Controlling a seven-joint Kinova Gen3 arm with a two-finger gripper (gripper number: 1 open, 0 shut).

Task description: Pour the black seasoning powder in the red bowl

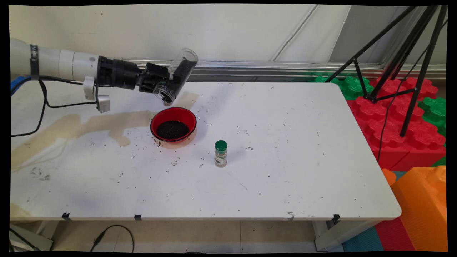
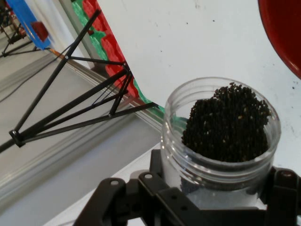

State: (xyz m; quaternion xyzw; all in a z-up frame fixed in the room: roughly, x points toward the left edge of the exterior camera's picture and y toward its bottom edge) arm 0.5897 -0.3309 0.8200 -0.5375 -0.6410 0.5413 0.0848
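White table (image 1: 285, 171) with brown shadows and scattered dark specks, wall behind, red and green foam blocks (image 1: 385, 117) and a black tripod (image 1: 403, 71) off beyond the hand's far side. You're looking at a pour in progress, by my read: the gripper (image 1: 165, 81) is clamping a clear jar (image 1: 175, 79) of small black seeds, tilting it mouth-down. The jar's mouth is hanging just above the red bowl (image 1: 173, 124), over its rim nearest the hand, not touching. The bowl is already holding a dark heap of seeds. In the hand view the seeds (image 2: 228, 125) are crowding up to the jar's lip, the bowl's rim showing at the corner. More tilt looks needed to get them flowing. The arm is reaching in level, wrist rolled. A green-capped bottle (image 1: 220, 153) is standing upright past the bowl, well apart from the hand.
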